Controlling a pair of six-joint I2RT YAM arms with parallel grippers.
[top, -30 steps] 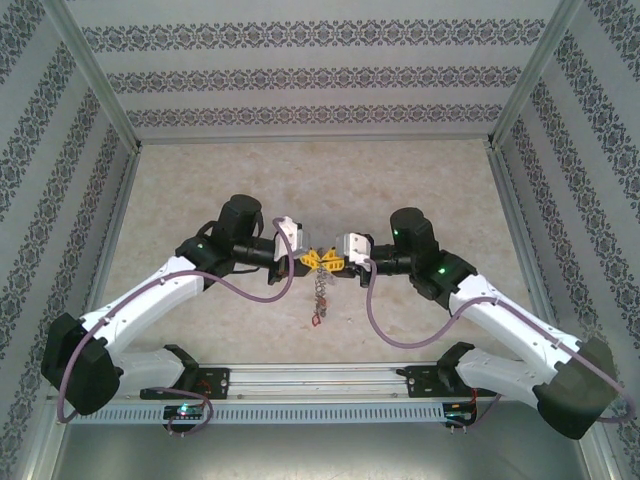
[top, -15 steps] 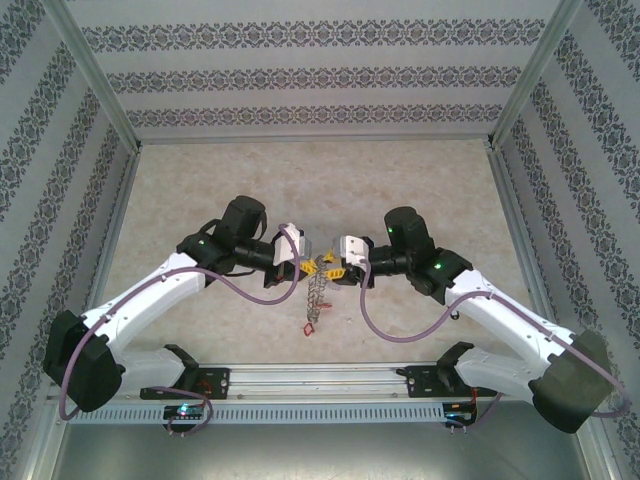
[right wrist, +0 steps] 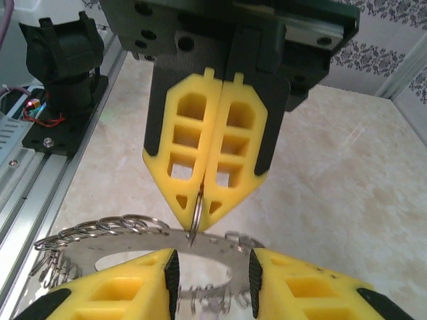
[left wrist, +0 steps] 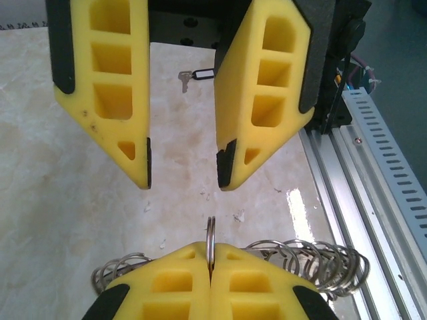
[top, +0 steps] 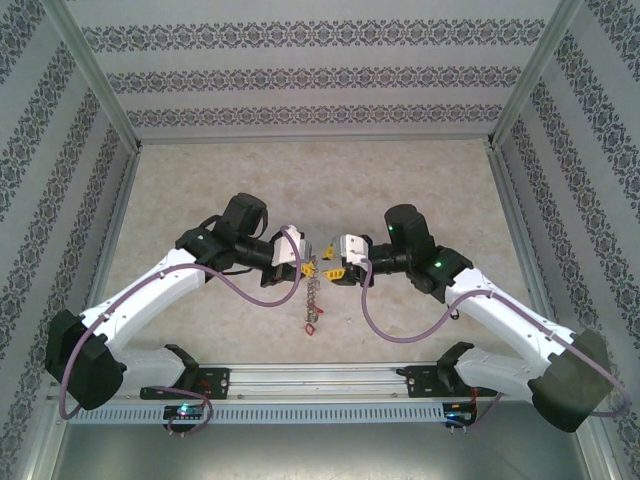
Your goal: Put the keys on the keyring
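Observation:
My left gripper [left wrist: 211, 252] is shut on a small split ring [left wrist: 211, 233] of the keyring, whose silvery coiled links [left wrist: 320, 263] spread out to both sides beneath it. In the right wrist view the left gripper [right wrist: 200, 207] pinches that ring just above the keyring's flat plate [right wrist: 220, 241]. My right gripper [right wrist: 210, 275] faces it, open, with nothing between its fingers; the plate lies just past its tips. From above, the chain [top: 313, 295] hangs below both grippers [top: 309, 268] [top: 329, 271] with a red-tagged key [top: 311, 326] at its end. A black-tagged key [left wrist: 195, 75] lies on the table.
The aluminium rail [top: 320, 380] with the arm bases runs along the near edge. Purple cables [top: 385, 335] loop off both arms. Patterned walls [top: 320, 75] close in the marble tabletop [top: 330, 180].
My right gripper has opened. The left stays shut on the ring, and the hanging chain has shifted a little to the left.

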